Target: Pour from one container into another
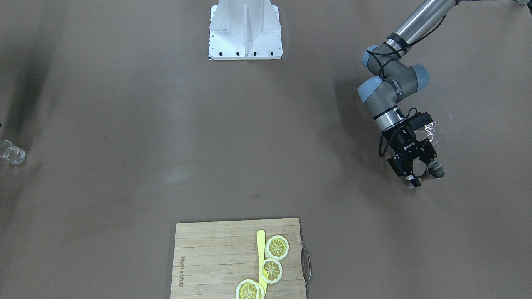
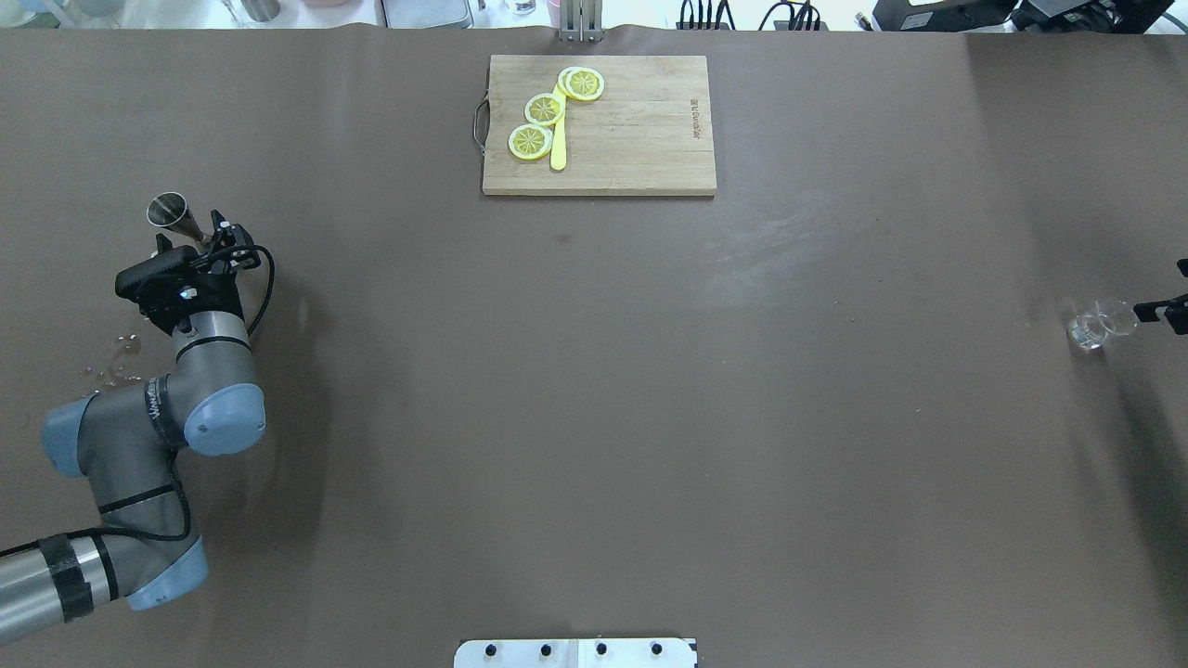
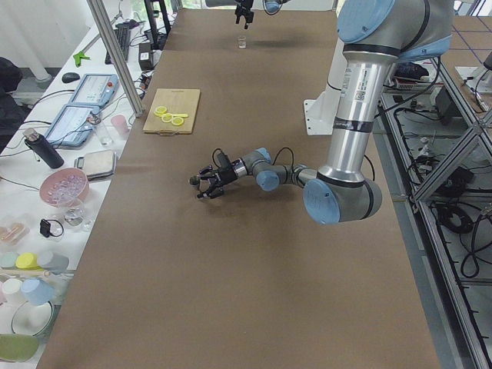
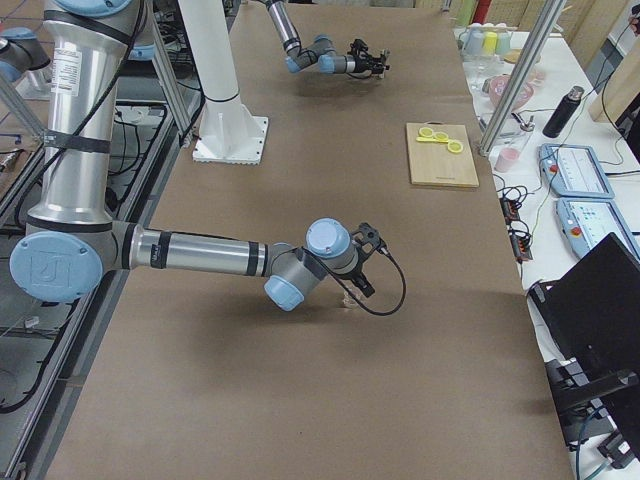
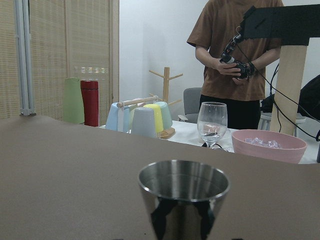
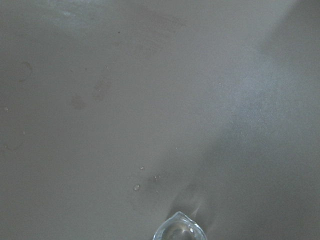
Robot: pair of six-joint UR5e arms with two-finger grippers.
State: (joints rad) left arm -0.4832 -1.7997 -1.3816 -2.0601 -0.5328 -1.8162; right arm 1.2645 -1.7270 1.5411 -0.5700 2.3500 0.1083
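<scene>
A steel jigger [image 1: 435,170] stands upright on the brown table, and my left gripper [image 1: 424,173] lies low and level around its lower half. The fingers are spread wider than the jigger, so the gripper is open. In the left wrist view the jigger [image 5: 183,197] fills the lower middle, and no fingers show. A small clear glass [image 2: 1100,325] stands far off at the table's other end. My right gripper [image 2: 1165,292], mostly cut off by the overhead view's edge, hovers beside the glass with its fingers apart and nothing in them. The glass's rim [image 6: 179,229] shows at the bottom of the right wrist view.
Water drops [image 2: 116,366] lie spilled on the table beside the left arm's wrist. A wooden cutting board [image 2: 640,139] with lemon slices [image 2: 544,109] and a yellow knife sits at the table's far middle edge. The robot's white base [image 1: 245,29] stands at the near middle edge.
</scene>
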